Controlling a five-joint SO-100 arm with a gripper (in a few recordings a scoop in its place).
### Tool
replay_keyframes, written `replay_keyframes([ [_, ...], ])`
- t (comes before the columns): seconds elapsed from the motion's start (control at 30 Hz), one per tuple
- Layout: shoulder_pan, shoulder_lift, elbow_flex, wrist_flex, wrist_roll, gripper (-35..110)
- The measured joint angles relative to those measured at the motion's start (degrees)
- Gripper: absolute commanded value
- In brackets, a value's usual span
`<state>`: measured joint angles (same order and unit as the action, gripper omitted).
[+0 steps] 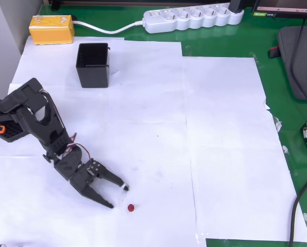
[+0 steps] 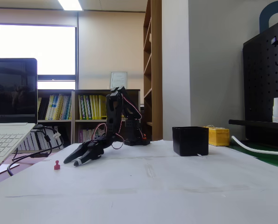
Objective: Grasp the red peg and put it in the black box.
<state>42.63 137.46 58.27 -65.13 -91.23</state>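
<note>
The red peg (image 1: 131,208), a tiny dark red rounded piece, sits on the white-papered surface (image 1: 220,154) at lower centre of the overhead view, just beside the claw (image 1: 118,196), which is spread open and empty. The black box (image 1: 93,65) stands upper left.

Yellow block (image 1: 51,29): far left corner of the table in the overhead view, on green mat (image 1: 236,43).
Power strip (image 1: 193,18): white, along the far edge.
Paper sheets (image 1: 220,128): white, covering the mat.
Laptop (image 2: 8,116): open, left in the fixed view.
Bookshelf (image 2: 83,116): background.
</note>
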Motion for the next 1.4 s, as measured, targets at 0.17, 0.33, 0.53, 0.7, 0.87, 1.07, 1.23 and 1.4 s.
replay_keyframes([
  [0.17, -0.26, 0.88, 3.69, 2.72, -0.35, 23],
  [0.33, -0.26, 1.76, 7.47, 6.24, -0.53, 23],
  [0.53, -0.26, 2.72, 10.2, 7.65, -0.53, 23],
  [0.7, -0.7, 2.81, 11.51, 8.7, -0.53, 23],
  [0.87, -1.05, 2.81, 11.78, 9.49, -0.53, 23],
  [1.07, -1.05, 3.78, 13.27, 9.32, -0.53, 23],
  [1.23, -1.85, 3.78, 13.36, 9.67, -0.53, 23],
  [1.4, -1.85, 3.78, 13.36, 9.49, -0.53, 23],
])
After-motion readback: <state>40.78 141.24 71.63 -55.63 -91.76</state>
